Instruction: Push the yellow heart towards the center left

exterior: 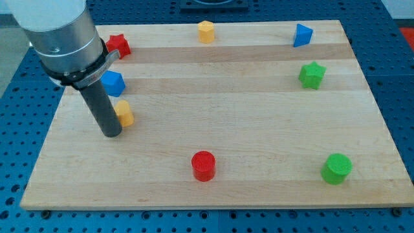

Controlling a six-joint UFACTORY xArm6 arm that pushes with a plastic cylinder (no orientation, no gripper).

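Eight blocks sit on the desk [259, 116]: two red, two blue, two yellow, two green. My tip [111, 134] is planted at the desk's left side, touching the yellow heart [124, 113] on its left. There are no fingers here, only the bare rod. The heart is half hidden by the rod, so I cannot tell which way it points.

Above the heart lies a blue block [113, 83], then a red star [118, 45]. Rightward of the heart come a red cylinder [203, 166], a yellow block [206, 31], a blue block [301, 35], a green star [312, 75] and a green cylinder [337, 168].
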